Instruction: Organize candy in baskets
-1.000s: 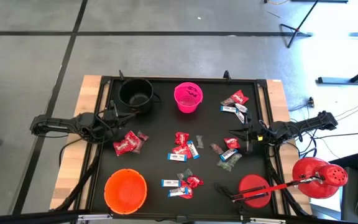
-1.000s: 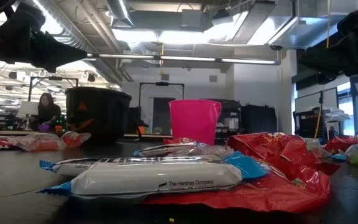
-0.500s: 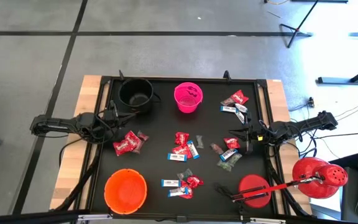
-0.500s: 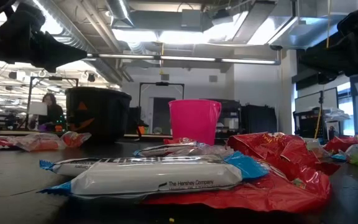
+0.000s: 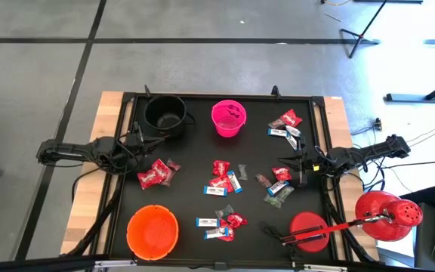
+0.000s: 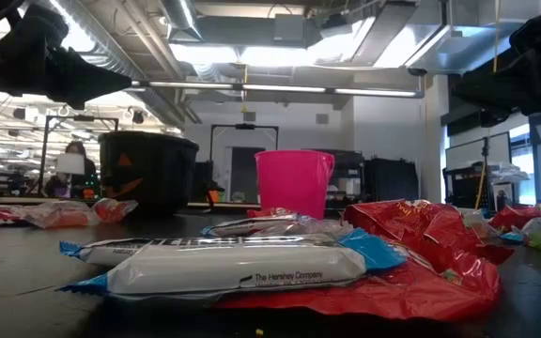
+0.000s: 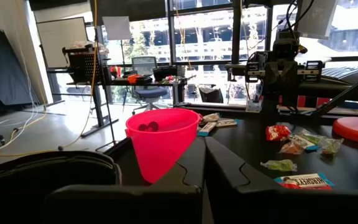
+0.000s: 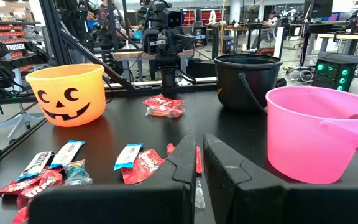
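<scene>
While both arms wait at table edges, L pincer (image 5: 137,141) closed, R pincer (image 5: 298,165) closed, nothing held.

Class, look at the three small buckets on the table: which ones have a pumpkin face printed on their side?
The orange bucket, standing apart from the other two, and the black bucket. The pink bucket shows a plain side here.

Candy scattered among three buckets
Black bucket (image 5: 165,115) at eleven o'clock, pink bucket (image 5: 229,118) at twelve, orange bucket (image 5: 152,231) at seven.
</scene>
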